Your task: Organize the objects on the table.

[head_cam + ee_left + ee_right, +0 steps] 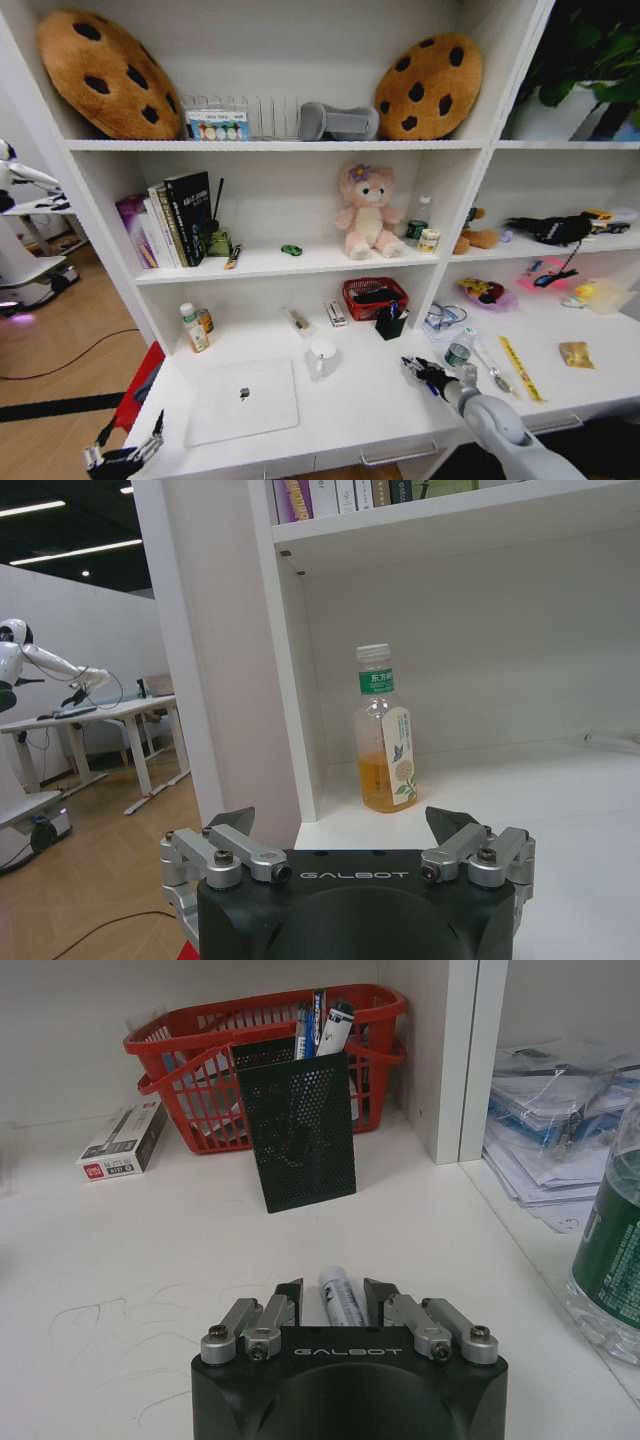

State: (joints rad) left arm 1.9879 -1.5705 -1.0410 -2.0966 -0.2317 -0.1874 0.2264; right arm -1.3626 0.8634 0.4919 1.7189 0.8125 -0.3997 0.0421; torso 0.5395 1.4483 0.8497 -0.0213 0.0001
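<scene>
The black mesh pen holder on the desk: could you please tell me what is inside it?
The black mesh pen holder has several pens or markers sticking out of its top. Their lower parts are hidden by the mesh, as is anything else inside.

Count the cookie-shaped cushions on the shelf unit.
2: one cookie cushion at the top shelf's left end, another cookie cushion toward its right end, both leaning against the back.
</scene>
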